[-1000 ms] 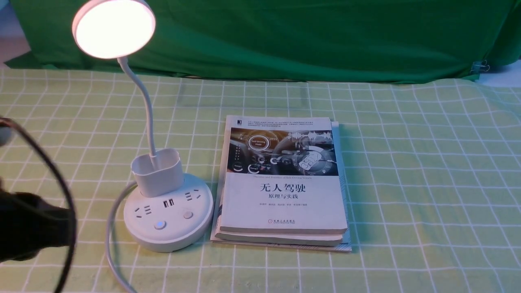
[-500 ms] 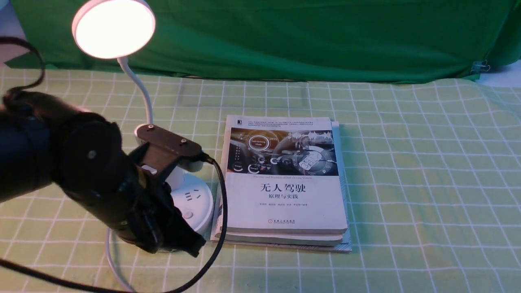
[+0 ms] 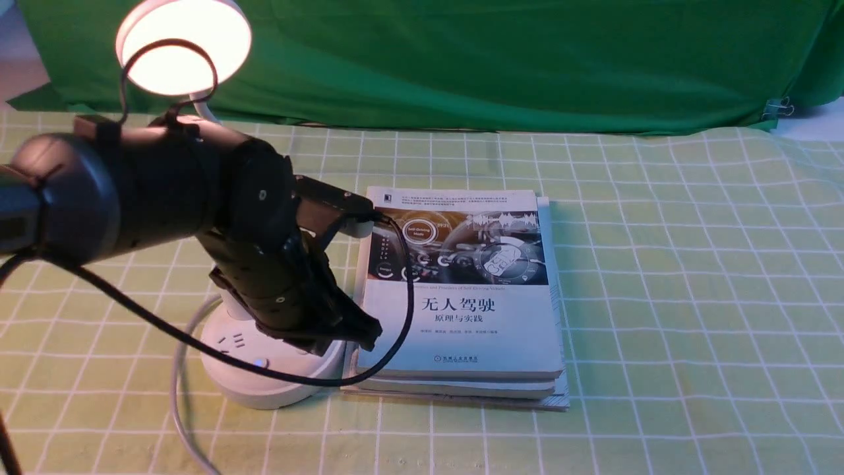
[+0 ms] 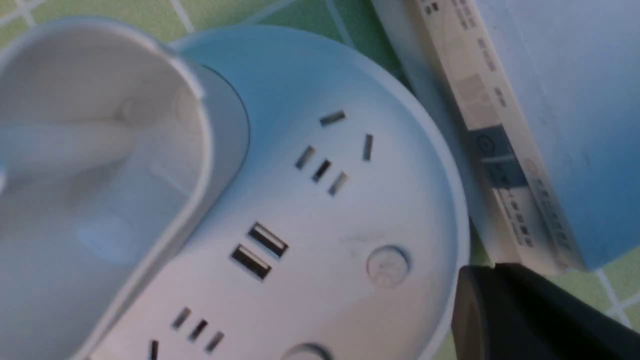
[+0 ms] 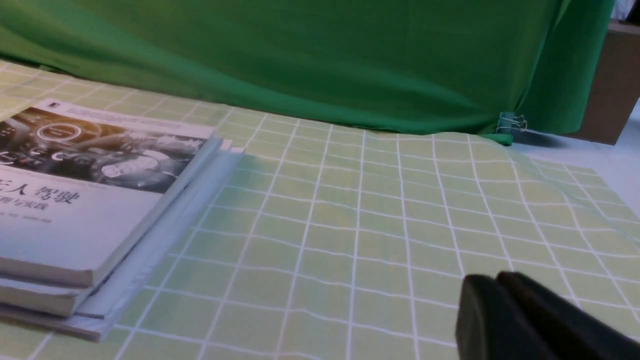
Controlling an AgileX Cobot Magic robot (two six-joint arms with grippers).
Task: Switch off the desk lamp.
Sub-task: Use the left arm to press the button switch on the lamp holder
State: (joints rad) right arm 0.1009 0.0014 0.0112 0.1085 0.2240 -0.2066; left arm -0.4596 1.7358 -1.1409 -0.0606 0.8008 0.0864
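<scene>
White, round-based desk lamp, still glowing, is standing at nine o'clock of the stacked paper books; black left fingers, closed, are shifting towards two o'clock, uncovering its blue-lit button, switch-off seemingly pending; right fingers are staying closed.

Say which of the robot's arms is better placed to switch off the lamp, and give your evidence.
Left, most likely: its gripper already hovers over the lamp base, near the buttons. The right wrist view shows only books, cloth and curtain, no lamp.
</scene>
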